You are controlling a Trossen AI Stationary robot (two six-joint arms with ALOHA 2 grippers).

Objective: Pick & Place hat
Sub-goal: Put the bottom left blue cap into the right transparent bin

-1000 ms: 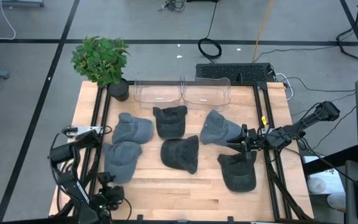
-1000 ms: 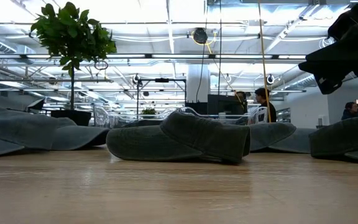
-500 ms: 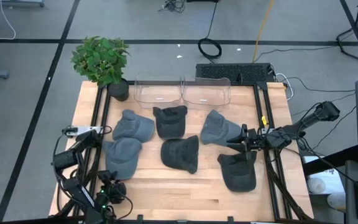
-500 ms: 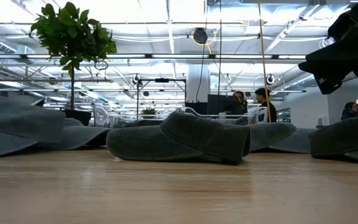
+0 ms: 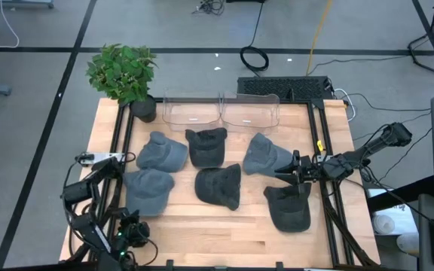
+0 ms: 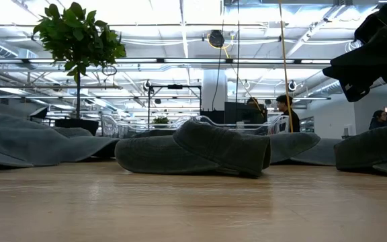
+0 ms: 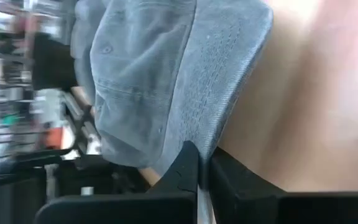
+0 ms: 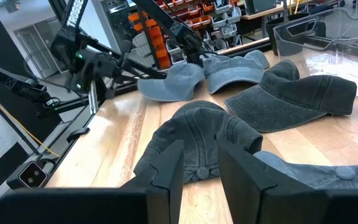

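Over the last second the left gripper has closed and risen slightly, almost in place, and the light cap (image 5: 148, 188) it grips has hardly moved, still against the cap at 10 o'clock. In the low view that cap (image 6: 19, 141) now lies flatter than before. The right arm has not shifted.

The left gripper (image 5: 129, 234) sits low at 7 o'clock, over the table (image 5: 224, 233). In its wrist view its fingers (image 7: 188, 168) are pinched nearly together on the brim of the light cap (image 7: 166, 81), the cloth caught between them.

The right gripper (image 5: 291, 168) hovers at 3 o'clock, between the grey cap (image 5: 264, 156) at 2 o'clock and the dark cap (image 5: 288, 207) at 4 o'clock. Its fingers (image 8: 166, 165) stand apart, holding nothing, above a dark cap (image 8: 197, 140).

Three more caps lie on the wood: a light one (image 5: 160, 153) at 10 o'clock, a dark one (image 5: 206, 146) at 12 o'clock, and a dark one (image 5: 219, 186) at the centre. Two clear bins (image 5: 221, 111) stand along the far edge, with a plant (image 5: 123, 74) at the 11 o'clock corner.
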